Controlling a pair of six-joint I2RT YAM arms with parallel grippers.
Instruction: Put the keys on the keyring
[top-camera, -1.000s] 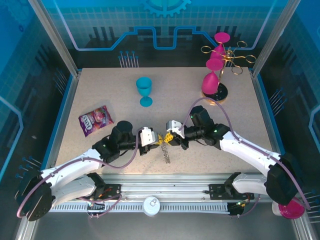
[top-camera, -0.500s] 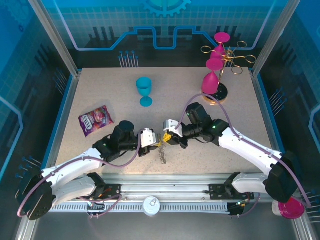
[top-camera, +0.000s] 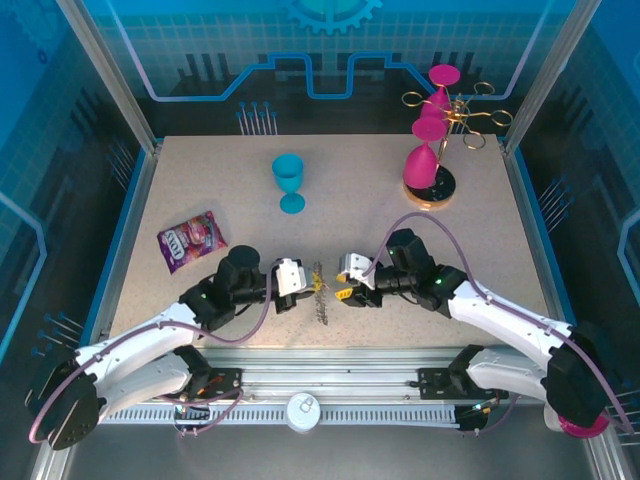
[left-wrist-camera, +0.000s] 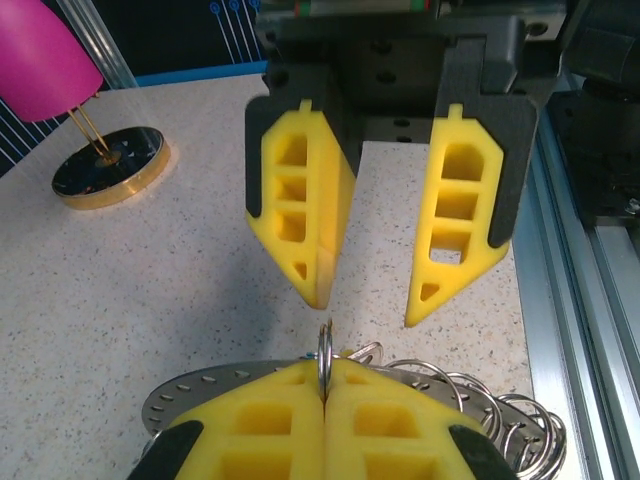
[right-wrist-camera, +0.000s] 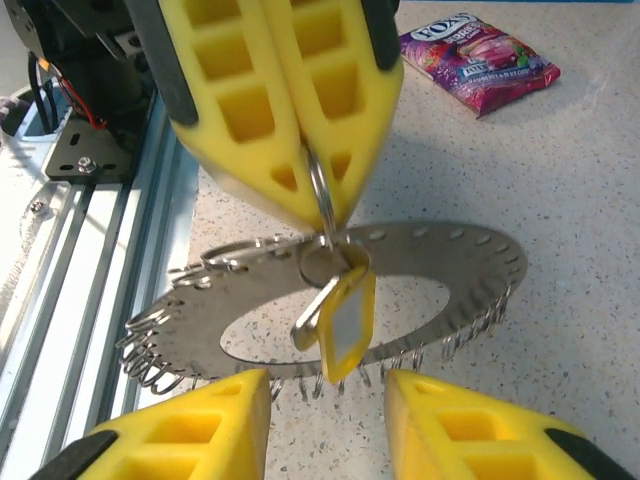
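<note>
- Your left gripper (right-wrist-camera: 322, 212) has its yellow fingers pressed together, clamped on a small split ring. The keys (right-wrist-camera: 342, 318) hang from that ring: a yellow tag and a round metal piece dangle just below the fingertips.
- The keyring (right-wrist-camera: 462, 255) hangs in the air directly under those fingertips. It is a grey metal band with holes round it and small wire loops fringing its outer edge (the loops bunch thickest on the side toward the aluminium rail (right-wrist-camera: 90, 250)).
- The tag hangs over the inner edge of the band, by the keyring's open middle — you cannot tell from these views whether it touches the metal.
- Your right gripper (left-wrist-camera: 370, 300) faces the left one with its fingers apart and nothing between them. Its tips point at the held ring from just beyond it, near but not touching.
- In the right wrist view, the right fingertips sit low at either side of the hanging tag, just short of the keyring's fringed edge.
- From above, the two grippers meet nose to nose low over the table, with the keyring between and beneath them.
- A purple candy packet (top-camera: 192, 240) lies well off to the outer side of the left fingers.
- A blue goblet (top-camera: 289, 178) stands upright well ahead of both grippers.
- A pink goblet (top-camera: 421, 165) hangs upside down on the gold rack (top-camera: 470, 120), far beyond the right fingers.
</note>
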